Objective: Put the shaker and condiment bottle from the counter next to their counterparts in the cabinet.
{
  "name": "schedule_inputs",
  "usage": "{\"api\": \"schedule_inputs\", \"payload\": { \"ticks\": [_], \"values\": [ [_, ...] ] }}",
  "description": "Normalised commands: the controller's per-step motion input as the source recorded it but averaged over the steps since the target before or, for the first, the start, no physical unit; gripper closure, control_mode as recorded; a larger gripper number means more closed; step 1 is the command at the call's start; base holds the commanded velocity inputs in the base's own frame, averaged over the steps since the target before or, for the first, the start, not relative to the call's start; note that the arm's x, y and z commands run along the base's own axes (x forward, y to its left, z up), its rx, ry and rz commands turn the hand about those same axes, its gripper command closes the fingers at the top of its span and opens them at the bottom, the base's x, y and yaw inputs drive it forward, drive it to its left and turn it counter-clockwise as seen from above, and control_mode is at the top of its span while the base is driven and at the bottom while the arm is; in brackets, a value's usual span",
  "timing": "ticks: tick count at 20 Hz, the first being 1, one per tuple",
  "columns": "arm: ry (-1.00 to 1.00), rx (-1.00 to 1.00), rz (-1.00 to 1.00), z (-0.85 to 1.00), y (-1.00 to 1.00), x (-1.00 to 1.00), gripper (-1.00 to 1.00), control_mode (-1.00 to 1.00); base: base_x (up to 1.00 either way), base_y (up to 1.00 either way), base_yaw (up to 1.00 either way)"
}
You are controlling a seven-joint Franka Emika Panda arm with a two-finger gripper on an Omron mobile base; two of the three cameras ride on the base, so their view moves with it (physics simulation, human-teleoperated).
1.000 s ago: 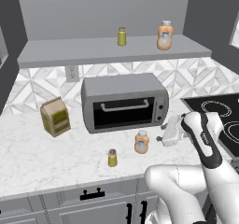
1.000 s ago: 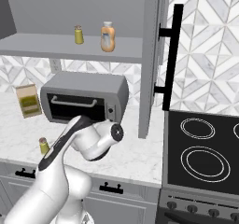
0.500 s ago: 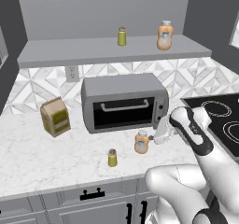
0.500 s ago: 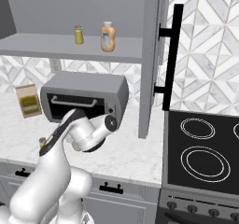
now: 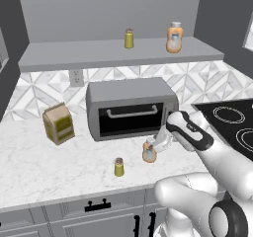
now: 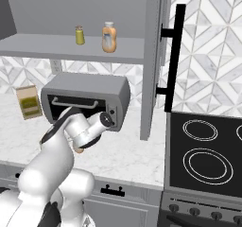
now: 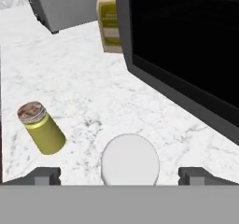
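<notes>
The orange condiment bottle (image 5: 148, 153) stands on the marble counter (image 5: 69, 169) in front of the toaster oven. My gripper (image 5: 159, 144) hovers just right of and above it, open. In the hand view the bottle's whitish cap (image 7: 130, 160) sits between the two spread fingertips (image 7: 46, 175), with gaps on both sides. The yellow-green shaker (image 5: 118, 167) stands to the bottle's left, also visible in the hand view as the shaker (image 7: 41, 128). On the cabinet (image 5: 99, 53) shelf stand the counterparts: a twin shaker (image 5: 129, 38) and a twin bottle (image 5: 173, 37).
A grey toaster oven (image 5: 131, 107) sits right behind the bottle, its dark door (image 7: 186, 45) close to the hand. A brown and green box (image 5: 58, 123) stands to the left. The stove (image 5: 232, 122) lies to the right. The open cabinet door (image 6: 160, 56) has a long black handle.
The arm has swung left toward the orange bottle on the counter. The jaws stayed wide. Bottle and shaker have not moved.
</notes>
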Motion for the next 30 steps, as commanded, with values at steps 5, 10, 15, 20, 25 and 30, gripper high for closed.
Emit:
{"api": "schedule_inputs", "payload": {
  "ticks": [5, 10, 15, 20, 25, 30],
  "values": [
    [0.0, -0.02, -0.04, -0.62, 0.27, 0.0, -1.0, -1.0, 0.0, 0.0, 0.0],
    [0.0, -0.01, -0.03, -0.65, 0.1, 0.0, -1.0, -1.0, 0.0, 0.0, 0.0],
    [0.0, -0.01, -0.03, -0.53, 0.08, 0.0, 1.0, -1.0, 0.0, 0.0, 0.0],
    [-0.04, 0.0, -0.08, 0.09, 0.0, -0.01, 1.0, -1.0, 0.0, 0.0, 0.0],
    [-0.09, 0.0, -0.11, 0.31, 0.0, -0.05, 1.0, -1.0, 0.0, 0.0, 0.0],
    [-0.15, 0.0, -0.12, 0.43, 0.0, -0.08, 1.0, -1.0, 0.0, 0.0, 0.0]
  ]
}}
